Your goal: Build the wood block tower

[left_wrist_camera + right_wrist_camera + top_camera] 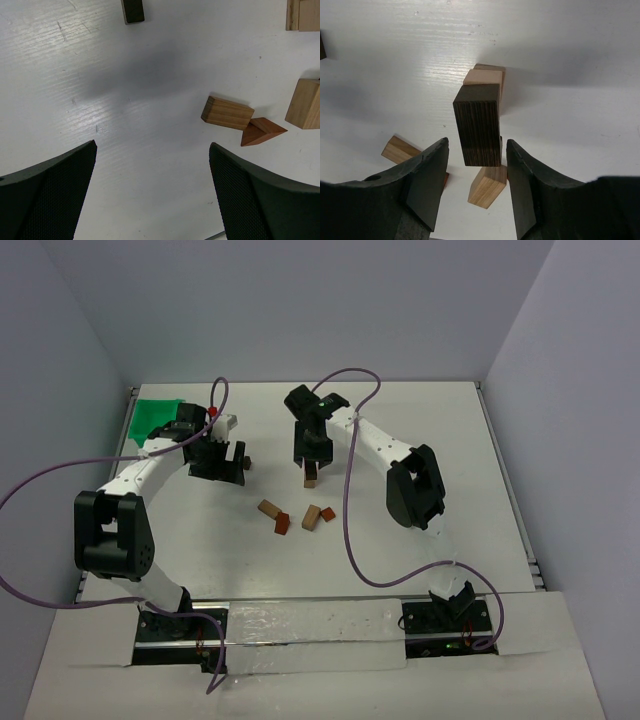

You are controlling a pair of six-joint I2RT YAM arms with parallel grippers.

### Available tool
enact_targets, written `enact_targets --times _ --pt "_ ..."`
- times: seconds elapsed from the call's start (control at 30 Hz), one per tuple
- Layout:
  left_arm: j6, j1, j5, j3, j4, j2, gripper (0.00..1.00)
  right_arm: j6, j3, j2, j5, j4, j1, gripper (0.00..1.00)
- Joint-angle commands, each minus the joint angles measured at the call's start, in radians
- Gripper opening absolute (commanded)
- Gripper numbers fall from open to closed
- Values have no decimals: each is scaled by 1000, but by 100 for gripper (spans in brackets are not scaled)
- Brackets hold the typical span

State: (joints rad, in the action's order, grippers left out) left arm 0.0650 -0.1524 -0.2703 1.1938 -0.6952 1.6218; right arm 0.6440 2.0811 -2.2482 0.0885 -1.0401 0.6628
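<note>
In the overhead view, the wood block tower (311, 478) stands just above the middle of the frame on the white table (450, 440). The right gripper (312, 462) hangs directly over it, pointing down. The left gripper (222, 462) is to the left of the tower, well apart from it, with a small dark piece (246, 462) beside it. Four loose blocks (297, 517) lie scattered just below the tower. A green bin (155, 418) sits at the upper left corner of the table.

In the left wrist view, the left gripper (152, 150) is spread wide, with only bare table between its two fingers (50, 195). At right centre, a tan block (227, 113) lies touching a reddish wedge (261, 131). A paler block (305, 104) is cut off by the right edge. A dark block (132, 10) shows at the top edge, and more tan wood (302, 15) sits in the upper right corner.

In the right wrist view, the tower (482, 77) fills the middle of the frame. A dark striped block (477, 124) is on top of it, with paler and tan pieces showing beneath. The right gripper (477, 150) straddles that top block, and a thin gap shows on each side, so the jaws are released. Lower in the frame, a tan block (487, 186) lies between the fingers and another (399, 149) lies at left.
</note>
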Motion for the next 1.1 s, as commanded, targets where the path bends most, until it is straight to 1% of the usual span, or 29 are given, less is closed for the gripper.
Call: enact_targets --times 0.0,0.13,0.3,0.37,1.07 --pt "10 8 -32 46 23 6 99 6 -2 -1 4 20 -6 57" --pt "9 8 -29 46 23 7 99 8 -14 3 -1 20 -6 58" --pt "8 9 -35 48 25 7 99 18 -36 12 -18 21 -5 66" --pt "8 8 -35 50 26 10 99 22 -46 18 -29 23 -5 67" --pt "4 8 -35 61 25 24 99 29 -51 9 -82 28 -2 65"
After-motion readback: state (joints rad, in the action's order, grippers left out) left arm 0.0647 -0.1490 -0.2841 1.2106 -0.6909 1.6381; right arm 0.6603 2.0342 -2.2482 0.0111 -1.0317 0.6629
